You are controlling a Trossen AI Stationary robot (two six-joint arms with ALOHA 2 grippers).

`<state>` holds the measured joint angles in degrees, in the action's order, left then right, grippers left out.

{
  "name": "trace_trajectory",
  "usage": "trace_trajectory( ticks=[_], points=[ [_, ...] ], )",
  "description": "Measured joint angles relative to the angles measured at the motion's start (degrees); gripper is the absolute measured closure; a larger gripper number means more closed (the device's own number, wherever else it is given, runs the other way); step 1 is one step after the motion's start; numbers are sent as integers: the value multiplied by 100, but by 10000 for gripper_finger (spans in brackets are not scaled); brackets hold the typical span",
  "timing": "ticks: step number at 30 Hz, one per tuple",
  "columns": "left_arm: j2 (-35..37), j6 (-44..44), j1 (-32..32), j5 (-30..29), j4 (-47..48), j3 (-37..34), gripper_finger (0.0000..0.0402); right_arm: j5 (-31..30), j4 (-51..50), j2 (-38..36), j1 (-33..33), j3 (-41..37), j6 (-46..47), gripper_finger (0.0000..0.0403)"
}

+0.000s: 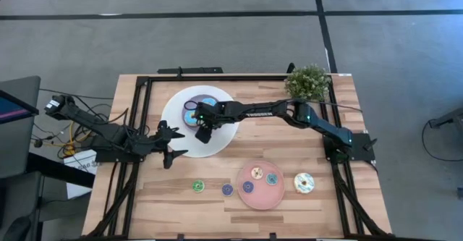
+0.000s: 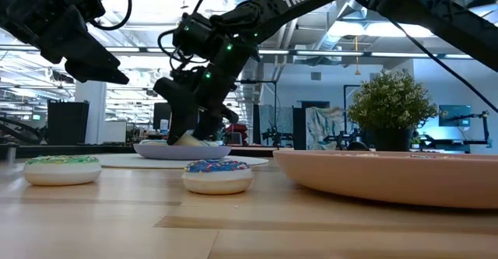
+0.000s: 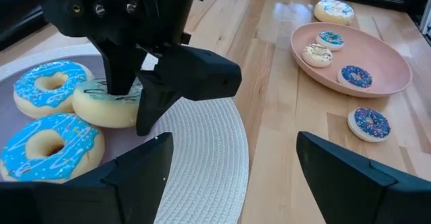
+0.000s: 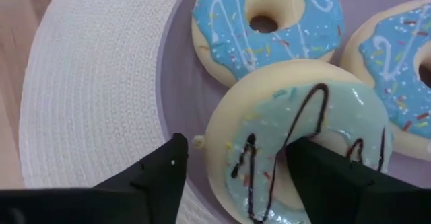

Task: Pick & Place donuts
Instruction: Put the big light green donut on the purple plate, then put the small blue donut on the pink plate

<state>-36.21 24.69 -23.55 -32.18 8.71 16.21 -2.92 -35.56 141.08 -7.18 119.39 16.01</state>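
Right gripper [image 4: 236,163] over lilac plate [image 4: 176,83], fingers opening over mint-iced donut [image 4: 303,136] resting beside two blue donuts [image 3: 47,89]. Left gripper [image 1: 172,144] just beside plate's white mat [image 1: 217,143], fingers spread, empty.

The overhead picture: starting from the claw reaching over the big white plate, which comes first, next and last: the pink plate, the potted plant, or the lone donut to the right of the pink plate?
Measured from the right gripper:
1. Pink plate, toward the front edge, right of the gripper.
2. Potted plant, at the back right corner.
3. Lone donut, just beyond the pink plate's right side.
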Motion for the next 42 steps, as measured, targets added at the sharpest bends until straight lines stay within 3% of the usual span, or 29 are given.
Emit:
trace_trajectory(
  ticks=[12, 17, 23, 28, 32, 37, 42],
  points=[
    [0, 0, 2, 9, 2, 0, 93, -6, -1334, -61, -85, 832, -69, 147],
    [0, 8, 2, 51, 2, 0, 93, -34, -2540, -62, -80, 1184, -179, 147],
    [-1, 44, 2, 88, 4, 0, 93, -1131, -3328, -442, 186, 869, -404, 147],
    [-2, 207, 2, 144, 21, -2, 93, -1251, -3260, -1205, 554, -206, -364, 147],
    [-18, 356, -2, -27, 35, -2, 93, -1446, -2658, -2223, 901, -1722, 41, 147],
    [-126, 503, -10, -219, -142, -4, 93, -1707, -1704, -3692, 1400, -3936, 1142, 147],
    [-602, 208, -13, -435, -1007, -4, 93, -1802, -948, -5124, 1900, -5878, 2385, 147]
  ],
)
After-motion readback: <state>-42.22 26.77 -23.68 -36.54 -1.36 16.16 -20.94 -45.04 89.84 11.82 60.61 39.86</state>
